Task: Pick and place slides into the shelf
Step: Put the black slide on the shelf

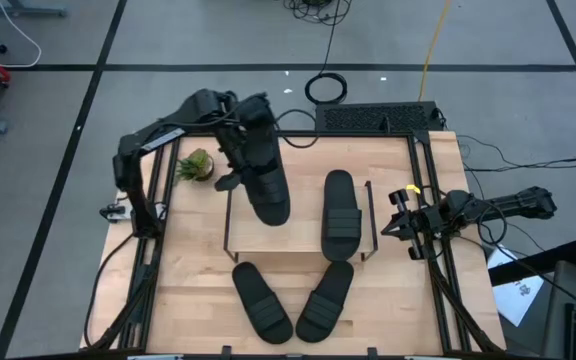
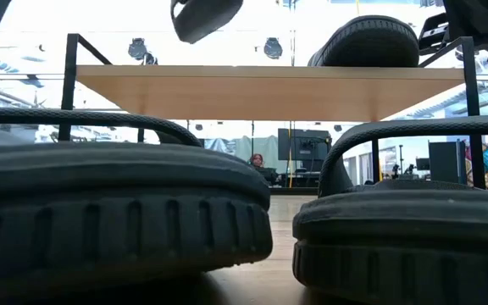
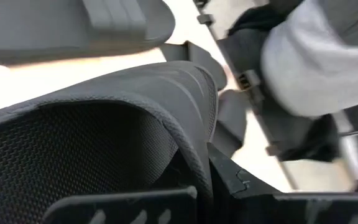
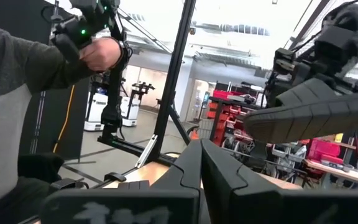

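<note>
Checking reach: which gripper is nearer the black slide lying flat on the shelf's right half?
Right. The right gripper hangs shut just off the wooden shelf's right edge, beside that black slide. The left gripper is across the shelf, shut on another slide.

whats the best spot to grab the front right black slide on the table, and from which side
Probably the wide ribbed strap of the black open-toe slide sandal, taken from straight above. It lies flat, sole down, on the wooden tabletop in front of the small wooden shelf, and the strap arches clear of the sole, so one finger could slip under it. The right gripper, shut beside the shelf, is nearest.
</note>
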